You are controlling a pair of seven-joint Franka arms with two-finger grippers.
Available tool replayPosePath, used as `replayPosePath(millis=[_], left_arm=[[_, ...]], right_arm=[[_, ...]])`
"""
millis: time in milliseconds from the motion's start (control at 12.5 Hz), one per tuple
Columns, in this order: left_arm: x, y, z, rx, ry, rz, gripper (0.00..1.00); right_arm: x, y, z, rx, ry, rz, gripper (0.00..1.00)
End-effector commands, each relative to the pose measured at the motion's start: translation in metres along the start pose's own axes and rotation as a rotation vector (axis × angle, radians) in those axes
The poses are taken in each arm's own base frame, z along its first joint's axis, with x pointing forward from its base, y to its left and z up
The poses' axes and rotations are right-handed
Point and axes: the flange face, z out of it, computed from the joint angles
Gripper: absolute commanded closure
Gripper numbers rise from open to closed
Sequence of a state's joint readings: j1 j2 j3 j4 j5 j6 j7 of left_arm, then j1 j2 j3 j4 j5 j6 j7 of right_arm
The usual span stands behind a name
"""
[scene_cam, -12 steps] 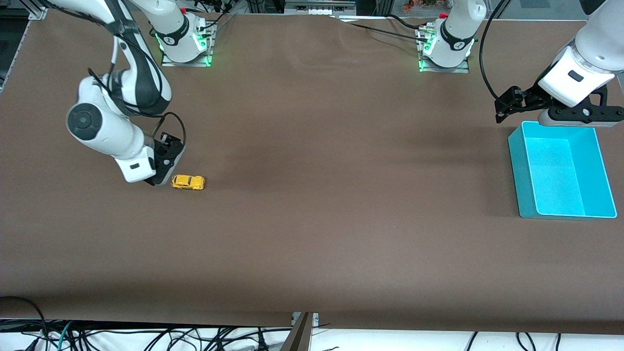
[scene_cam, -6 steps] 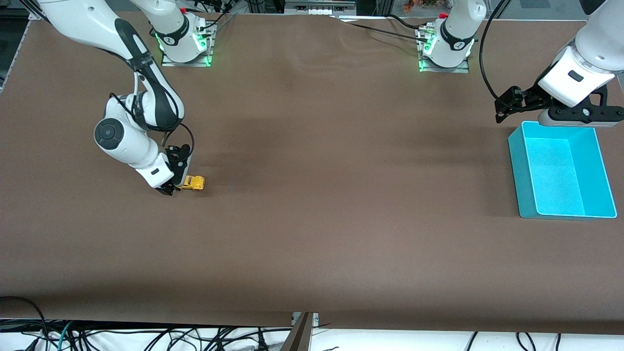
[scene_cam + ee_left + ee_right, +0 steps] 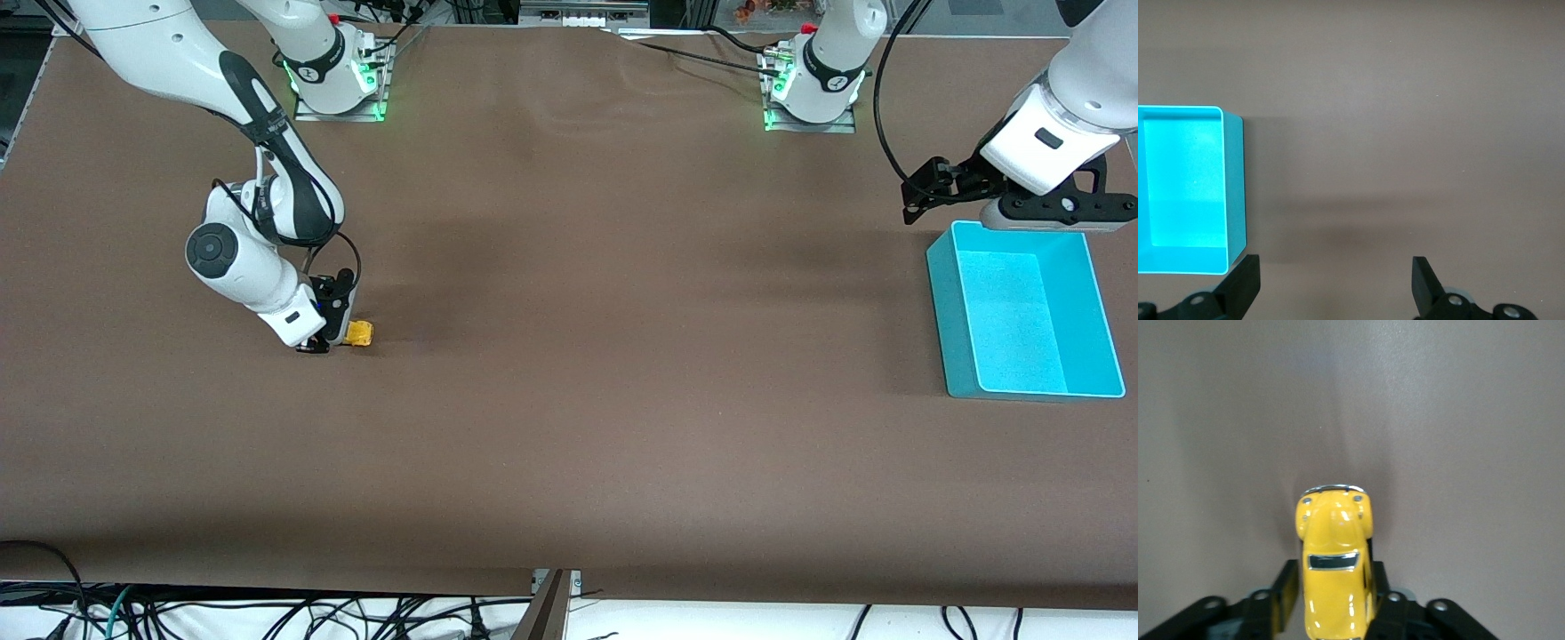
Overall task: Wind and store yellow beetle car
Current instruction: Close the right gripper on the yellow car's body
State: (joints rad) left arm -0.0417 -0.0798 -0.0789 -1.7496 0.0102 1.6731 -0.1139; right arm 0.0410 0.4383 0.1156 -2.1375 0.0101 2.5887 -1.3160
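Note:
The yellow beetle car (image 3: 360, 332) stands on the brown table toward the right arm's end; only its front end shows past the gripper. My right gripper (image 3: 331, 341) is down at the table with the car's rear between its fingers. In the right wrist view the car (image 3: 1335, 547) fills the gap between the two black fingers (image 3: 1286, 587), which are still closing on its sides. My left gripper (image 3: 1058, 212) is open and empty, in the air over the edge of the teal bin (image 3: 941, 293) nearest the robot bases. The left wrist view shows its spread fingertips (image 3: 1245, 279).
The teal bin (image 3: 1235, 187) is empty and sits toward the left arm's end of the table. Bare brown table lies between the car and the bin. Cables hang along the table's front edge.
My right gripper has moved from beside the car onto it, so its fingers now straddle the car's rear. The car has stayed in place. The left arm has not moved.

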Motion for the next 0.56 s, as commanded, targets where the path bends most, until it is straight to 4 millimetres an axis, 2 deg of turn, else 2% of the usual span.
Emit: replayPosePath(millis=[0,240,481], left_arm=[[-0.001,0.001,-0.003,0.004,-0.003,0.006,0.00],[-0.001,0.001,-0.003,0.004,0.000,0.006,0.00],[-0.002,0.005,-0.003,0.004,0.000,0.012,0.00]], right_arm=[[0.008,0.001,-0.008,-0.012,0.016,-0.063,1.00],[0.013,0.011,-0.019,-0.043,0.023,-0.187,1.00],[0.010,0.011,-0.009,-0.028,0.023,-0.198,1.00]])
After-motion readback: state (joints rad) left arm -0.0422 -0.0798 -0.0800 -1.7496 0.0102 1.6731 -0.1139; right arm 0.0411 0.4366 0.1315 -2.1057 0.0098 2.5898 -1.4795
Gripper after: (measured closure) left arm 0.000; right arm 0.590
